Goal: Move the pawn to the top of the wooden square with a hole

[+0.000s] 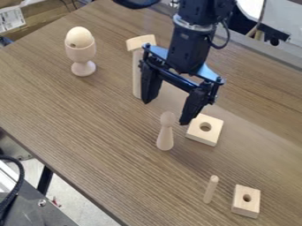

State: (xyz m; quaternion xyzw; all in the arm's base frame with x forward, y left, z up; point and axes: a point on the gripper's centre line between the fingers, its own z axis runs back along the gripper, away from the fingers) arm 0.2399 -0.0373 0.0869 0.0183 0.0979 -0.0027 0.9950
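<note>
Camera view: a brown wood-grain tabletop [88, 114], with places told from the larger wooden square [197, 135], which lies flat, its round hole facing up.
Pawn [166, 137]: upright on the tabletop, just left of the larger wooden square and apart from it, its round head up.
Gripper [165, 112]: above and to the left of the larger wooden square in the view, pointing down; released, its two fingers spread wide, with the pawn's head showing between and slightly below the tips.
Capped post [137, 73]: upright, up and left of the larger wooden square, partly behind one finger.
Egg [80, 36] and cup [81, 53]: well apart from the larger wooden square, toward the upper left, the egg sitting in the cup.
Peg [210, 190]: below the larger wooden square in the view, upright.
Smaller holed block [246, 207]: below and to the right of the larger wooden square, hole up.
</note>
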